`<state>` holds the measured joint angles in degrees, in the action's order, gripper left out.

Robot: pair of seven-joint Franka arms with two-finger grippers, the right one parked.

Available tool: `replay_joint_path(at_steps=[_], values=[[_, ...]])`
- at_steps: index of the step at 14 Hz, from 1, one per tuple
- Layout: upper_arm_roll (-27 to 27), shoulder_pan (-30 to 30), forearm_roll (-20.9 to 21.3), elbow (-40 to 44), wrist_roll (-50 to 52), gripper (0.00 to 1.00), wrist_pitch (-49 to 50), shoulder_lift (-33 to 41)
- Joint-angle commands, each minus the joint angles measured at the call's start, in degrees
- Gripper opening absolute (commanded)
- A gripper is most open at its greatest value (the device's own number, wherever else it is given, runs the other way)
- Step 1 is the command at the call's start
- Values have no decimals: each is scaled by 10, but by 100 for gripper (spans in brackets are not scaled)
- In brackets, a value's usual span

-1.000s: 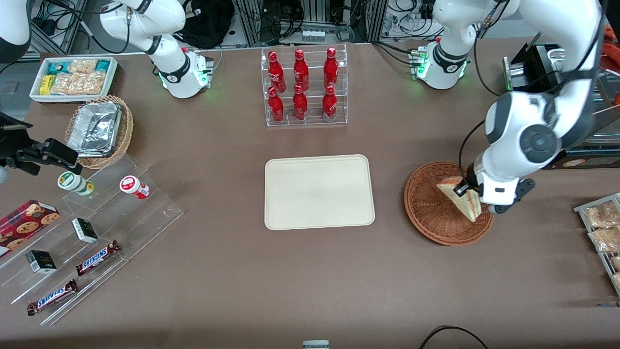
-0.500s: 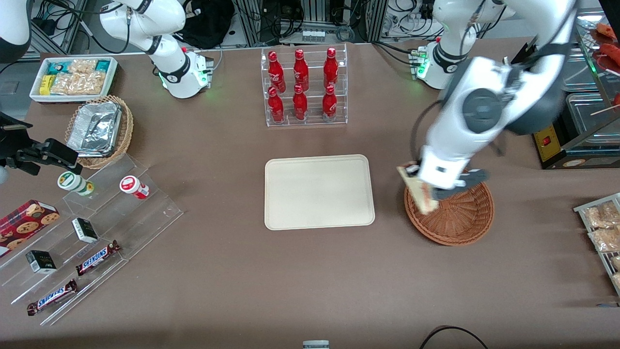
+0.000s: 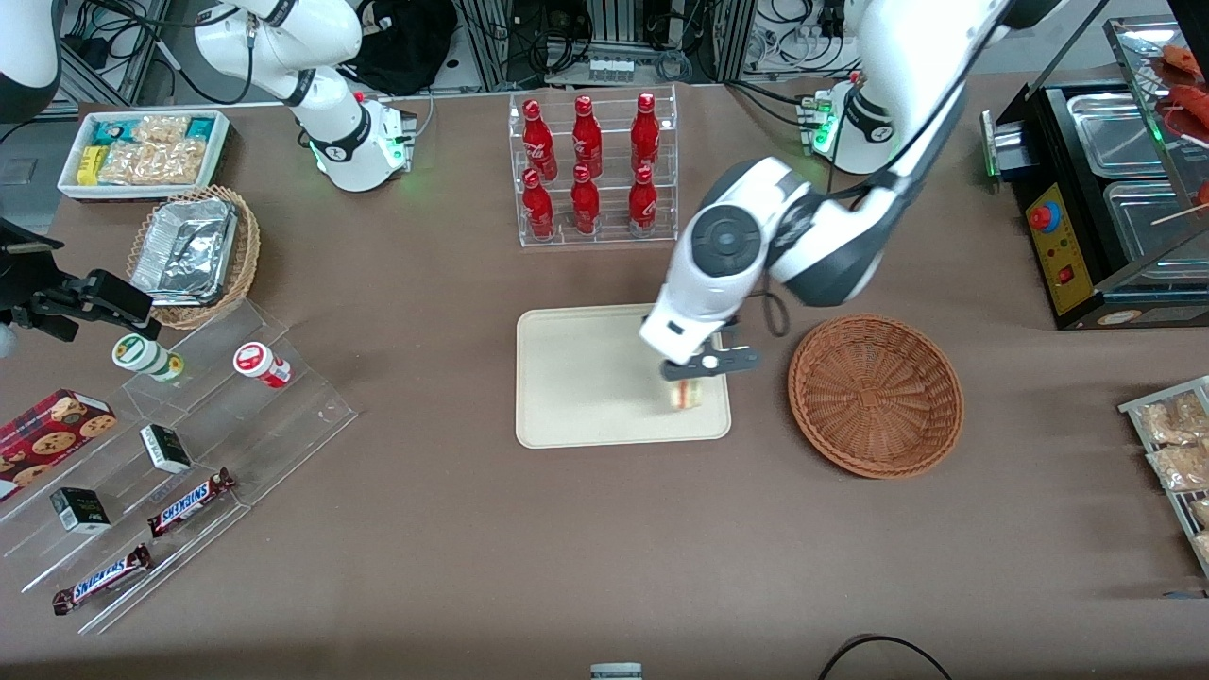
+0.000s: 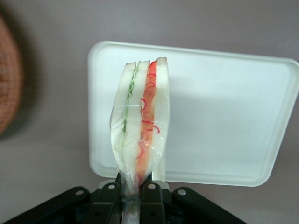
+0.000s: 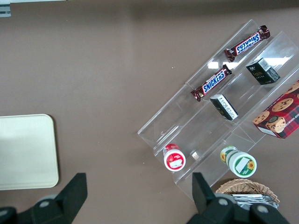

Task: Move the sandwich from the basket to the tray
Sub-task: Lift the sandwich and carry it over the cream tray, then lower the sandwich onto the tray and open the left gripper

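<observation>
We are seeing the left gripper [image 3: 696, 370] hanging above the tray [image 3: 586, 378], over the tray half nearest the basket [image 3: 876, 395], and it is pinching the sandwich [image 3: 687, 394] by its narrow end. In the wrist view the gripper [image 4: 137, 189] is clamping the sandwich [image 4: 140, 126] between both black fingers [image 4: 110, 191], with the wedge sticking out edge-on from the fingers, green stripe on one side and red-orange on the other, clear wrap around it. Whether the sandwich is touching the tray [image 4: 224, 116] we cannot tell.

The basket is sitting just beside the gripper toward the working arm's end of the table, with nothing in it; its rim [image 4: 7, 88] is showing as a blur in the wrist view. Farther from the front camera than the gripper, a clear rack of red bottles [image 3: 590, 170] is standing well apart from it. Nothing is lying on the tray surface under the gripper.

Far toward the parked arm's end we are noting a tan wicker basket with foil containers [image 3: 196, 255], a white snack bin [image 3: 146, 151], and clear stepped shelves [image 3: 179, 453] carrying Snickers bars [image 5: 211, 83], small jars [image 5: 174, 156] and a cookie box [image 5: 280, 116]. A metal food warmer [image 3: 1105, 189] is standing at the working arm's end.
</observation>
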<state>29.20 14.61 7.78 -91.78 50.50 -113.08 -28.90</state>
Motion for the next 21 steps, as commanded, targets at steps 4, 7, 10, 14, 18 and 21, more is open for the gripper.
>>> replay_joint_path(at_steps=[4,7,10,14,18,21], values=[[-4,56,71,27,34,10,-72,-70],[-5,68,111,31,55,10,-84,-96],[-5,85,134,63,79,10,-87,-127],[-8,98,137,83,87,10,-87,-148],[-13,105,146,78,88,17,-83,-157],[-13,105,147,77,99,98,-80,-153]])
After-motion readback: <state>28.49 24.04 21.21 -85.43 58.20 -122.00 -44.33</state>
